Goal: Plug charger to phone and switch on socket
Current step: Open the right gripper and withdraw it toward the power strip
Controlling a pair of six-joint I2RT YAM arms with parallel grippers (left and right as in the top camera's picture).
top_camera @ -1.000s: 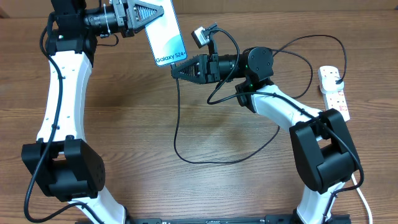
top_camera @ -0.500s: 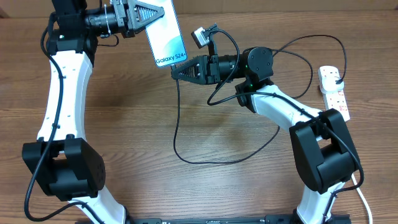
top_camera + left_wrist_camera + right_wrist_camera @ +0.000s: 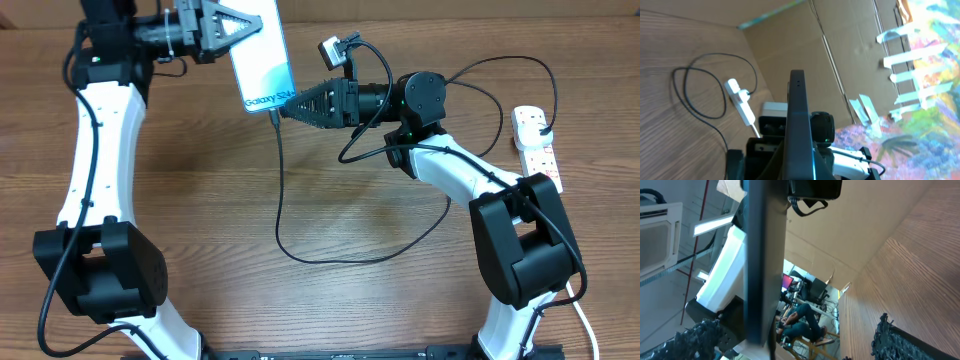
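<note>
Left claw (image 3: pixel 243 24) pinches the phone (image 3: pixel 262 55) by its upper part and holds it in the air above the far edge of the bench (image 3: pixel 200 200), left of the middle, screen up. Right claw (image 3: pixel 284 110) meets the phone's lower end. In the right wrist view its fingers (image 3: pixel 702 335) stand spread on either side of the phone's dark edge and pinch nothing that shows. The charger (image 3: pixel 280 200) rises from a loose loop on the bench to that lower end. Whether its tip is fully seated cannot be told.

Likely faults: a half-seated tip may drop out when the right arm withdraws. The cable runs close past the right arm, so a reach toward the socket (image 3: pixel 537 152), near the far right corner, could snag it and pull the tip free. A sideways push could twist the phone in its grip.

No container is in view. One outlet at the strip's far end appears to hold the charger's white plug.
</note>
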